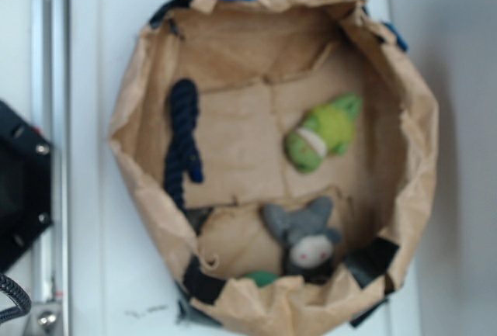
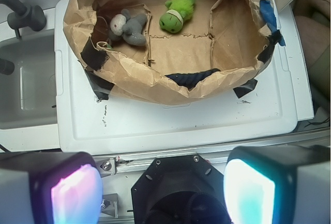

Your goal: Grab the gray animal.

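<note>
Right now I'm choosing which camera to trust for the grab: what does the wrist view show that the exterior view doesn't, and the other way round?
Only the wrist view shows the gripper, its jaws apart with lit pads, far from the bag, and a sink beside the white board. Only the exterior view shows the whole rope from above. Both show the paper bag, the gray animal and the green toy inside it.
</note>
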`<action>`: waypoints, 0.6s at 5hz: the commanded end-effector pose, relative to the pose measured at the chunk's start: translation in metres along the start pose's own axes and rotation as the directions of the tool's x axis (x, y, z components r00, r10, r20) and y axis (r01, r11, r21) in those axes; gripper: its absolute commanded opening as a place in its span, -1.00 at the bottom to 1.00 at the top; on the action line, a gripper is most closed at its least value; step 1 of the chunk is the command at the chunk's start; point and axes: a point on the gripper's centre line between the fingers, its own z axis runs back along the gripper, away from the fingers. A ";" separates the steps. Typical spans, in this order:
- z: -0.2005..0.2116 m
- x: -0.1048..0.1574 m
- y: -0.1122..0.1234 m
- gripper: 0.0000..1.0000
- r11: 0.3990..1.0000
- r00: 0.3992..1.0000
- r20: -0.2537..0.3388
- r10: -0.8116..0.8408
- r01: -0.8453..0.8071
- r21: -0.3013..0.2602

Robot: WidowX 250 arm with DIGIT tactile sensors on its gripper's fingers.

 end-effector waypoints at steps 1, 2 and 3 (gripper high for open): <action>0.000 0.000 0.000 1.00 1.000 1.000 0.000 0.000 0.000 0.000; -0.011 0.026 -0.007 1.00 0.995 0.995 0.016 -0.099 0.100 -0.013; -0.027 0.038 -0.006 1.00 0.994 0.994 0.009 -0.108 0.108 0.016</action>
